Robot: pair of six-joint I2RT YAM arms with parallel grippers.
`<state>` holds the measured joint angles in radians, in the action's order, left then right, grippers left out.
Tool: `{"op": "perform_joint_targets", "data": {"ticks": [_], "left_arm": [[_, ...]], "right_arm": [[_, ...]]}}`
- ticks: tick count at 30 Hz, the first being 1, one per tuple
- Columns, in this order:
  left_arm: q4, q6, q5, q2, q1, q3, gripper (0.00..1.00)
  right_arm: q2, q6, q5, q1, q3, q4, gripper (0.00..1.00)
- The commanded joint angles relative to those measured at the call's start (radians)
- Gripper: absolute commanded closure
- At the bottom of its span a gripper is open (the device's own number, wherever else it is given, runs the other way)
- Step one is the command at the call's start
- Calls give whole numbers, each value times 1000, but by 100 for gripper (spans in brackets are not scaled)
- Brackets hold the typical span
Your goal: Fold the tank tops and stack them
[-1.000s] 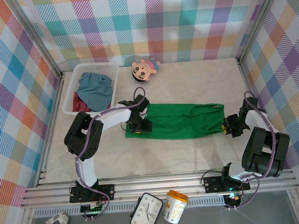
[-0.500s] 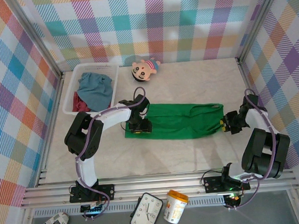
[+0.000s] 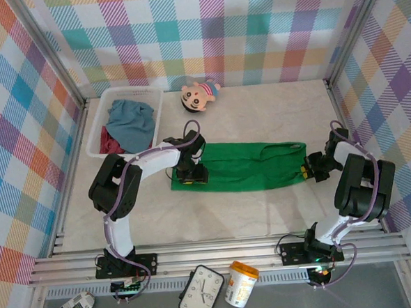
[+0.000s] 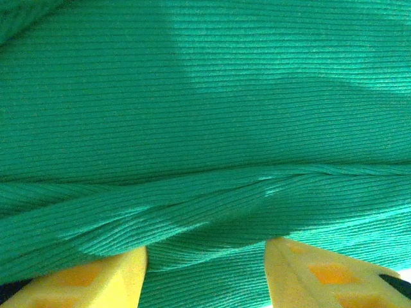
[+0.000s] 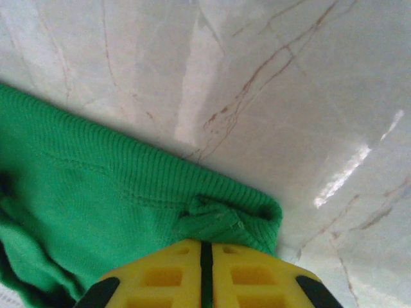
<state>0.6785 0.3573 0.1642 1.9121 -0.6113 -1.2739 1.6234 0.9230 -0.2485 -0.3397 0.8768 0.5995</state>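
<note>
A bright green tank top [image 3: 245, 167] lies spread flat across the middle of the table. My left gripper [image 3: 191, 174] rests on its left end; in the left wrist view the gripper [image 4: 205, 250] is open, its yellow fingers [image 4: 109, 279] standing apart on the ribbed green cloth [image 4: 205, 109]. At the top's right end sits my right gripper [image 3: 310, 170]. The right wrist view shows this gripper [image 5: 205, 242] shut, with a puckered corner of the green cloth [image 5: 96, 192] pinched at its tips. A blue-grey top [image 3: 130, 120] and a dark red one [image 3: 108, 140] lie in the basket.
The white mesh basket [image 3: 96, 141] stands at the back left by the wall. A big-headed doll [image 3: 200, 95] lies at the back middle. A clock [image 3: 201, 292] and a cup [image 3: 241, 283] sit below the table's front rail. Bare marble table [image 3: 259, 116] surrounds the green top.
My right gripper has moved only slightly and stays nearly shut at the green top's right end. The left arm has not moved.
</note>
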Motion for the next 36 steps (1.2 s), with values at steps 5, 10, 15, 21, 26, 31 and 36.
{"op": "perform_joint_targets", "data": {"ticks": [5, 10, 15, 21, 26, 31, 36], "left_arm": [[80, 4, -2, 9, 14, 8, 48], [104, 13, 4, -45, 13, -23, 47], [125, 11, 13, -56, 14, -116, 45], [104, -15, -56, 41, 48, -254, 45], [63, -65, -159, 170, 71, -403, 44], [118, -123, -206, 310, 90, -544, 46], [144, -141, -208, 360, 107, -539, 47]], "right_arm": [[48, -87, 179, 0, 37, 63, 83], [-28, -154, 258, -16, 40, 122, 71], [-109, -202, 200, -15, 63, 156, 57], [-242, -179, 88, 56, 51, 181, 46], [-313, -62, 61, 248, -48, 129, 49], [-272, 33, 63, 341, -151, -2, 53], [-137, -33, 110, 346, -89, -37, 57]]}}
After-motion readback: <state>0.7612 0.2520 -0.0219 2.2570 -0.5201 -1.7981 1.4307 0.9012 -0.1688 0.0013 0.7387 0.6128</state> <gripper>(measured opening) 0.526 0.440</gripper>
